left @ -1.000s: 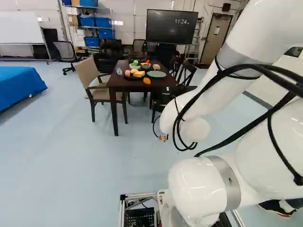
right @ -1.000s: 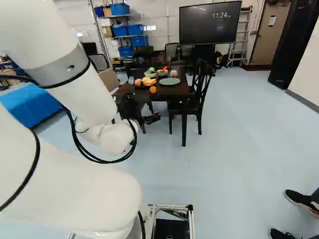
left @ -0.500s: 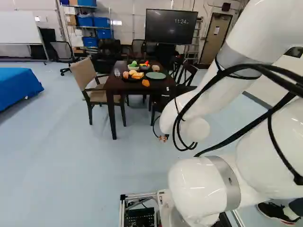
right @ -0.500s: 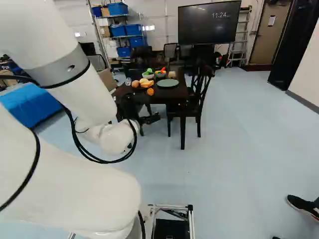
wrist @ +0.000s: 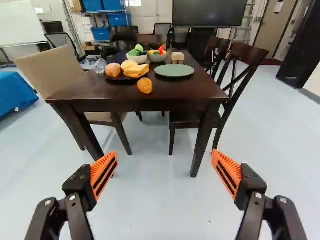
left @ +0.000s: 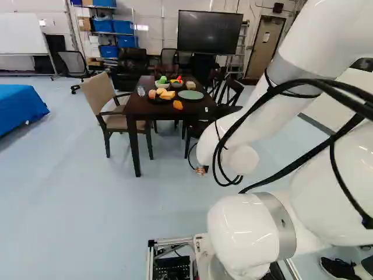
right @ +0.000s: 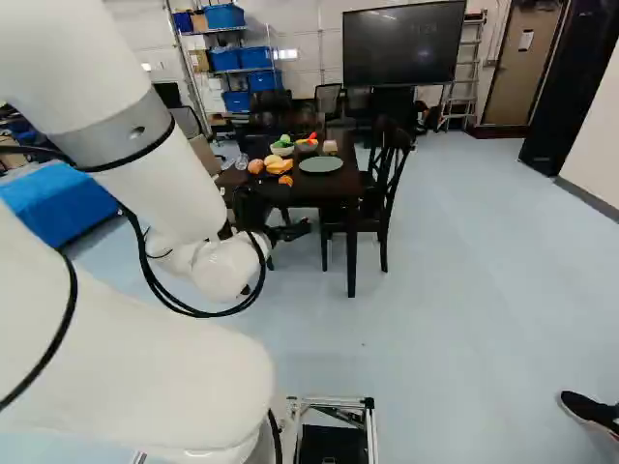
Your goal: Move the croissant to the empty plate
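Observation:
My gripper (right: 290, 232) shows partly beyond the arm in the right base view. In the wrist view the gripper (wrist: 164, 155) stands open, fingers wide apart, nothing between them, short of the table and higher than its top. A small orange-brown piece, apparently the croissant (wrist: 145, 85) (left: 178, 105), lies on the bare tabletop near the front edge. Behind it and to its right is the empty grey-green plate (wrist: 174, 71) (right: 321, 164). A dark plate (wrist: 116, 78) with a round roll (wrist: 113, 70) and yellow-orange food (wrist: 136, 69) is behind the croissant, to its left.
The dark table (wrist: 204, 92) stands ahead, a beige chair (left: 98, 93) at its left and dark chairs (right: 389, 179) at its right. Two bowls (wrist: 158, 57), a small box (wrist: 177, 57) and a clear bottle (wrist: 99, 66) share the tabletop. A shoe (right: 586, 410) shows at far right.
The base has moved forward, so the table and chairs look nearer in both base views. The arm keeps its pose against its lowest joint, and the gripper has gone forward with the base.

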Tool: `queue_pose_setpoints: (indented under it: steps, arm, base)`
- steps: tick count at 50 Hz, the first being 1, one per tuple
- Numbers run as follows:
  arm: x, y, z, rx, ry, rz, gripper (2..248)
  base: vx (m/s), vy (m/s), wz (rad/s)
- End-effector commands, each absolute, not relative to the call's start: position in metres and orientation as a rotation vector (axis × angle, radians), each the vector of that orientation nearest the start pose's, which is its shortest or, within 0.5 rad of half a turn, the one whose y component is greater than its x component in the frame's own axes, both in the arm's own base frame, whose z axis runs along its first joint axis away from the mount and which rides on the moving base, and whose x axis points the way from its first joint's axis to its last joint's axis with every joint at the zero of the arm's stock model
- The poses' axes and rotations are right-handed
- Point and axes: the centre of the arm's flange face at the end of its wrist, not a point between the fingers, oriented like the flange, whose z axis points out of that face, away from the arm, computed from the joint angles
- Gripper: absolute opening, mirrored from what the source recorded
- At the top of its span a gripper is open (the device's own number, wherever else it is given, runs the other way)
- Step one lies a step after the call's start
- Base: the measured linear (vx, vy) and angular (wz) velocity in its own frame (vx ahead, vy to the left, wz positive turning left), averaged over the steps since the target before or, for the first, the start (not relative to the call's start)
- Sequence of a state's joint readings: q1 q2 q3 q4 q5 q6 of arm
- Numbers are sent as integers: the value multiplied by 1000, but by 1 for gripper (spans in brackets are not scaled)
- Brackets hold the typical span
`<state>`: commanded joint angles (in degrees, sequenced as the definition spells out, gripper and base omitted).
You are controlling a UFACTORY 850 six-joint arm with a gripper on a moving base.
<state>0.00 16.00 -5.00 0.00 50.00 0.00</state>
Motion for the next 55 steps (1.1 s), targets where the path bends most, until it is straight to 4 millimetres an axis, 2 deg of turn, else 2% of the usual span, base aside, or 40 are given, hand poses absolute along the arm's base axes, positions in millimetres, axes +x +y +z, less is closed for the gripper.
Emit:
queue_pose_setpoints:
  steps: [21, 55]
  arm:
    - [270, 0, 366, -2558, 0, -1824, 247]
    - [270, 0, 366, -2558, 0, -1824, 247]
  base:
    - [138, -29, 5]
    - [148, 27, 135]
